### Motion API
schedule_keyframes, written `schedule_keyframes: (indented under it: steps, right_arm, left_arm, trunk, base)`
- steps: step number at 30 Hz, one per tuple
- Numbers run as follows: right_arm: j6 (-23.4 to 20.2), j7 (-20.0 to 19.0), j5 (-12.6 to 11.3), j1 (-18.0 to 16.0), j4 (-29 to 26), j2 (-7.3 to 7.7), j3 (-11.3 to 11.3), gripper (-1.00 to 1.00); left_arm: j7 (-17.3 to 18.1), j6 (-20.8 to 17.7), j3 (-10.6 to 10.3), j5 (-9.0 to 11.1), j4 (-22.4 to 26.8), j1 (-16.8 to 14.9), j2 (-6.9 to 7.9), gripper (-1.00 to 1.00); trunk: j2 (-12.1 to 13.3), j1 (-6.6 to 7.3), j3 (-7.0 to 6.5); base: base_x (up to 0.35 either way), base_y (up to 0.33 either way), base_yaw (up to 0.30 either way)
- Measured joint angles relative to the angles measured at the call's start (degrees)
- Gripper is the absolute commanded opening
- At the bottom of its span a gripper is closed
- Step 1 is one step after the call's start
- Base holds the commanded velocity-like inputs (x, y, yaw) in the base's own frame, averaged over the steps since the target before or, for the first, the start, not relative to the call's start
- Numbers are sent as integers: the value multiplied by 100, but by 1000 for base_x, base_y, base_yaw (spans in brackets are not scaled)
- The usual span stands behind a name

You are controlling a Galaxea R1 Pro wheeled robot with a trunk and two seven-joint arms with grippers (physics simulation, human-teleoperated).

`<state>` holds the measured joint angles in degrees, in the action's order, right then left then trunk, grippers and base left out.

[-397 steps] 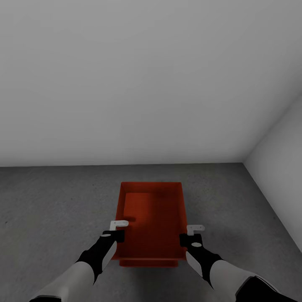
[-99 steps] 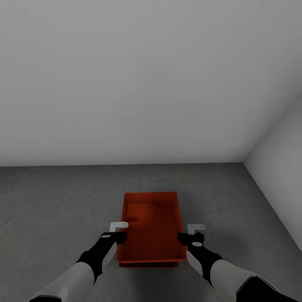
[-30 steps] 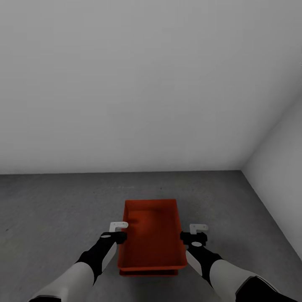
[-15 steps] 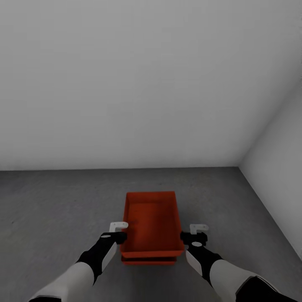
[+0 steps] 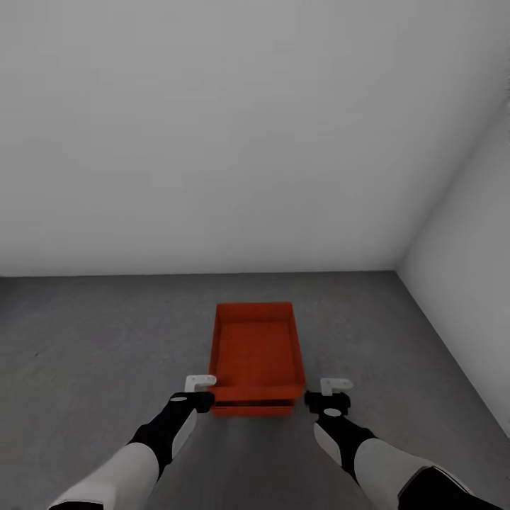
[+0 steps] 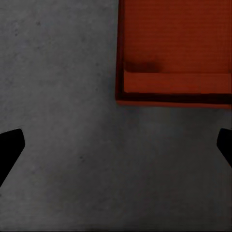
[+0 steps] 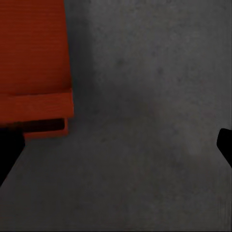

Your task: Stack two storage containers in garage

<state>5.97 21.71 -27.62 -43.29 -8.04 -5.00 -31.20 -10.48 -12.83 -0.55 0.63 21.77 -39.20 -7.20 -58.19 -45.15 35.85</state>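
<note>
Two red-orange storage containers are stacked on the garage's dark grey concrete floor [image 5: 106, 340]. The upper container [image 5: 256, 350] sits on the lower one, of which just the near edge [image 5: 253, 409] peeks out. My left gripper [image 5: 198, 393] hovers open by the stack's near left corner. My right gripper [image 5: 329, 395] hovers open off its near right corner. Neither touches the containers. The left wrist view shows the stack's corner [image 6: 174, 53] beyond my open left gripper [image 6: 116, 147]. In the right wrist view the upper container [image 7: 31, 53] and the lower rim [image 7: 46, 126] lie beside my open right gripper [image 7: 116, 150].
A plain white wall [image 5: 212, 142] runs across behind the stack. A second white wall [image 5: 474, 297] closes the right side and meets it in a corner. Bare concrete extends to the left and in front of the stack.
The stack lay between my grippers a second ago and now lies ahead of them. The whole view has shifted, so the camera has drawn back. Both grippers keep their pose.
</note>
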Motion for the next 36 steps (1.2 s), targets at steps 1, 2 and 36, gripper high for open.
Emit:
schedule_keyframes:
  steps: [1, 2, 36]
  right_arm:
    - [0, 0, -1, 0, 0, 0, 0, 100]
    - [0, 0, 0, 0, 0, 0, -1, 100]
    - [3, -46, -32, -1, 655, -104, -17, 100]
  left_arm:
    - [0, 3, 0, 0, 0, 0, 0, 100]
    - [2, 4, 0, 0, 0, 0, 0, 100]
    - [38, 85, 18, 7, -921, 0, 45, 100]
  trunk:
    - [0, 0, 0]
    - [0, 0, 0]
    - [-1, 4, 0]
  base:
    - [-344, 0, 0]
    - [-344, 0, 0]
    - [-135, 0, 0]
